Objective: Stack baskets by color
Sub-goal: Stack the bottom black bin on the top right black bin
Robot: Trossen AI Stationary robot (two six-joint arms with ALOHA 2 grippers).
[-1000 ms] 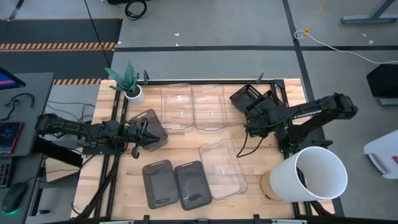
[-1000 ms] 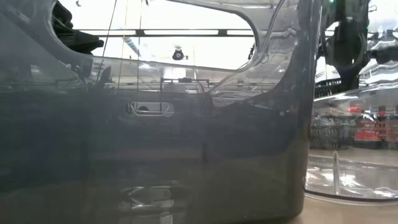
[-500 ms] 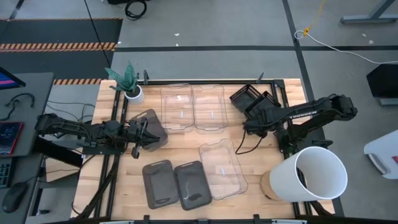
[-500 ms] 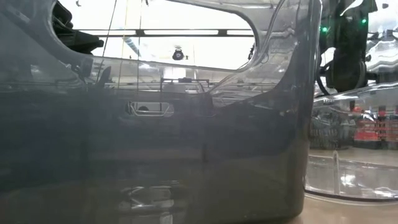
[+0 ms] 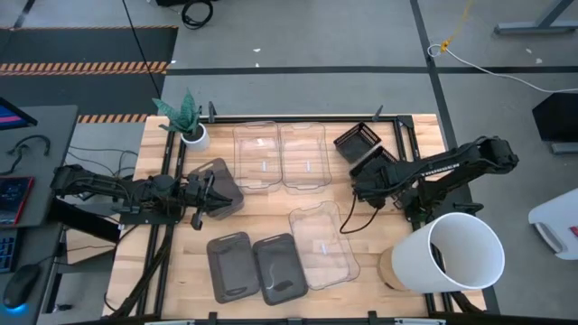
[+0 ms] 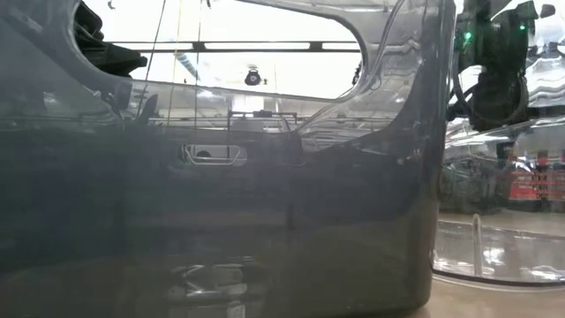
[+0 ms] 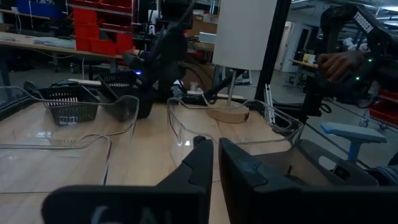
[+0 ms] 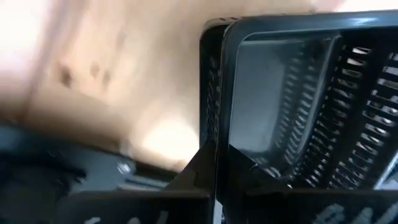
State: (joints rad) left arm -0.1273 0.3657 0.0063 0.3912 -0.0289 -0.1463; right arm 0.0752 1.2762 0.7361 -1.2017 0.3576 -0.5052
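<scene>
My left gripper (image 5: 209, 195) at the table's left is shut on nothing, above a dark grey basket (image 5: 224, 184). Two more dark grey baskets (image 5: 230, 267) (image 5: 280, 269) lie side by side near the front edge. My right gripper (image 5: 363, 187) at the right is shut on a black slatted basket (image 5: 379, 163). A second black basket (image 5: 355, 139) rests on the table at the far right. Two clear baskets (image 5: 257, 158) (image 5: 303, 157) lie at the far middle, and a third clear basket (image 5: 322, 244) lies nearer the front. My left gripper's closed fingers are over the dark grey basket, not holding it. The fingers come in level from the table's left. The basket lies on the table. My right gripper has the black basket's side wall (image 8: 214, 134), one finger inside (image 8: 249, 177) and one outside. The fingers slant steeply down from above. Whether the basket is clear of the table I cannot tell.
A big white lamp (image 5: 456, 253) stands at the near right, close to my right arm. A small plant pot (image 5: 192, 134) is at the far left. In the low view a dark grey basket (image 6: 221, 177) fills most of the picture.
My right gripper has sunk and tipped further downward, drifting toward the near edge with the black basket, which has drawn away from the second black basket at the far right.
</scene>
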